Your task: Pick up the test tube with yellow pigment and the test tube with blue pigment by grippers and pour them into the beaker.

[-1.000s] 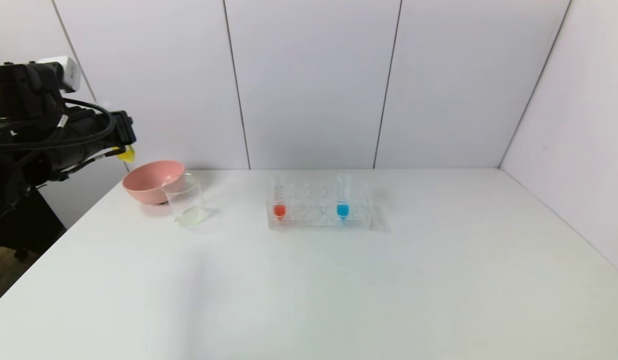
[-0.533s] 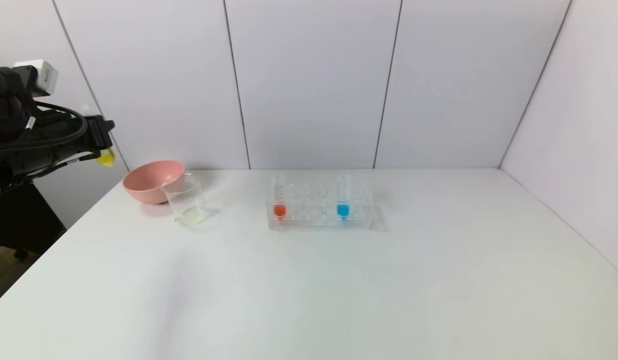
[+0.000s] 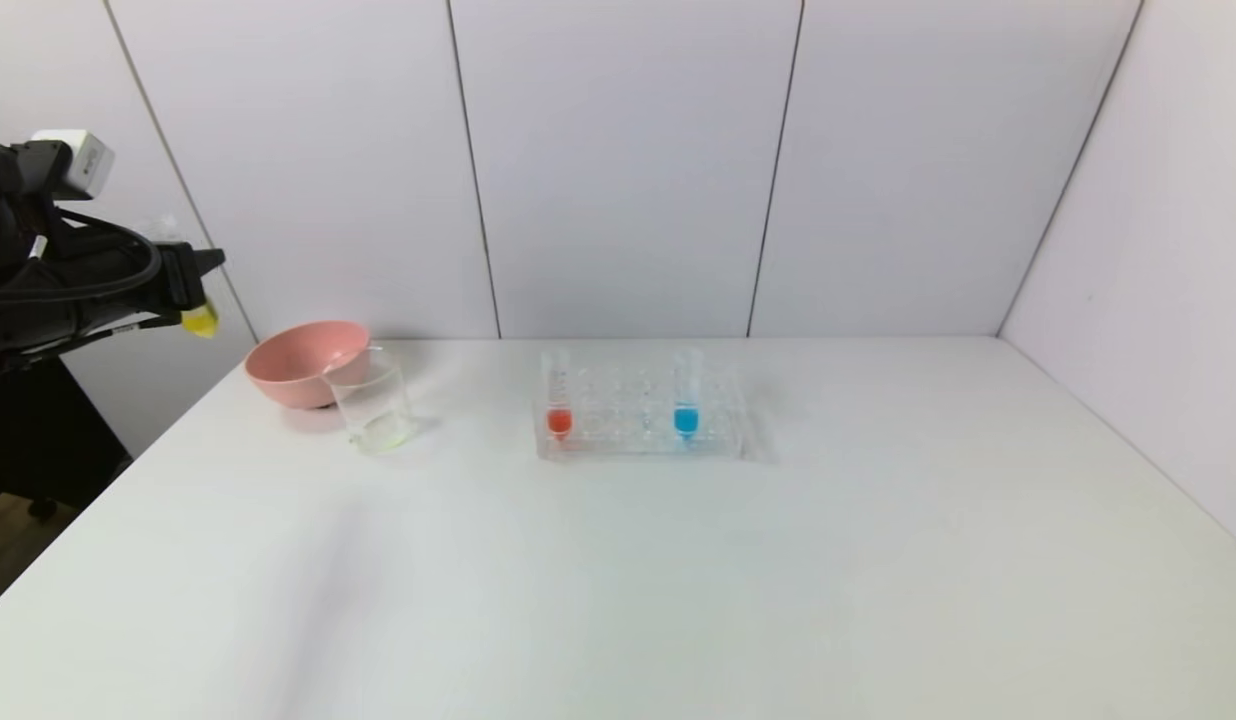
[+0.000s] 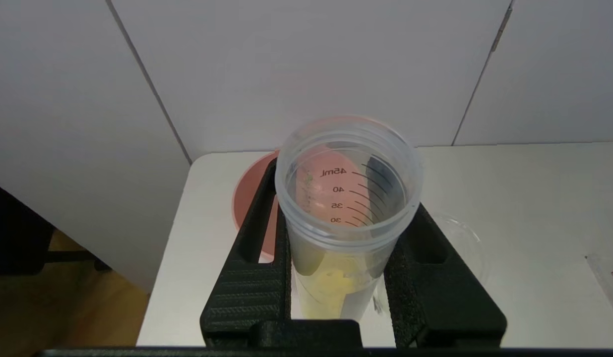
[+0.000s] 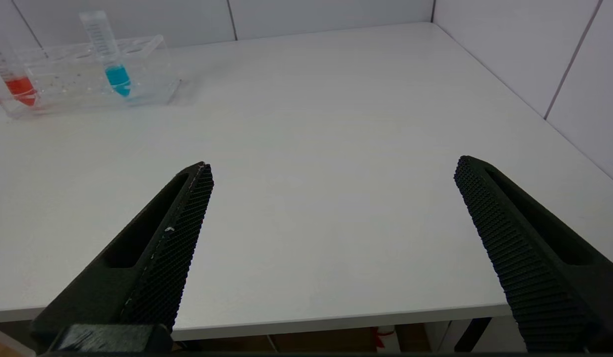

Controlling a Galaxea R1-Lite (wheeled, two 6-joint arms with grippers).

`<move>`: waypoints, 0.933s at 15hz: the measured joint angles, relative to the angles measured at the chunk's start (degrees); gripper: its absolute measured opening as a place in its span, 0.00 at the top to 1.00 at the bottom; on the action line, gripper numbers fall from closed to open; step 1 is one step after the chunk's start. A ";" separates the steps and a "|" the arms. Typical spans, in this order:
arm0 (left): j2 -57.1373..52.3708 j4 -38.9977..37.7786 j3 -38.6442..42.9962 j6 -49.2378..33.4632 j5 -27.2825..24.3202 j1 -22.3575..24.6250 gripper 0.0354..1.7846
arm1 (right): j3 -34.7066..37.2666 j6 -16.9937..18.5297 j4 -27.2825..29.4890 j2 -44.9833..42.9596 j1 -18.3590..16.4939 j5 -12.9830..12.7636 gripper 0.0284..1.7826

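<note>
My left gripper (image 3: pixel 193 280) is up in the air over the table's left part, to the left of the pink bowl. It is shut on the test tube with yellow pigment (image 3: pixel 200 320), which shows in the left wrist view (image 4: pixel 336 287) with its open mouth toward the camera, between the black fingers (image 4: pixel 257 233). The beaker (image 3: pixel 375 402) stands in front of the bowl with a thin pale yellow layer at its bottom. The test tube with blue pigment (image 3: pixel 686 398) stands in the rack, also in the right wrist view (image 5: pixel 114 72). My right gripper (image 5: pixel 334 171) is open and empty over the table's front edge.
A pink bowl (image 3: pixel 300 362) sits at the back left, touching the beaker. The clear tube rack (image 3: pixel 618 435) in mid-table also holds a red-tipped tube (image 3: pixel 558 400). White walls close the back and right sides. The table's left edge drops to the floor.
My left gripper has moved to the left with the yellow tube, away from the bowl and beaker but still over the table's left part. Nothing else has moved.
</note>
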 joint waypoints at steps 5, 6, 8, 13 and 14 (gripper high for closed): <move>1.94 4.88 -5.81 3.51 -13.20 2.40 0.71 | 0.00 -0.02 0.00 0.00 0.00 0.00 0.00; 2.21 6.61 -6.75 4.69 -15.20 2.65 0.71 | 0.00 0.00 0.00 0.00 0.00 0.00 0.00; 2.85 9.56 -8.74 7.17 -17.79 3.28 0.71 | 0.00 0.00 0.00 0.00 0.00 0.00 0.00; 5.94 16.53 -11.15 15.52 -29.61 5.71 0.71 | 0.00 0.00 0.00 0.00 0.00 0.00 0.00; 6.86 18.08 -11.57 18.27 -29.96 5.90 0.71 | 0.00 0.01 0.00 0.00 0.00 0.00 0.00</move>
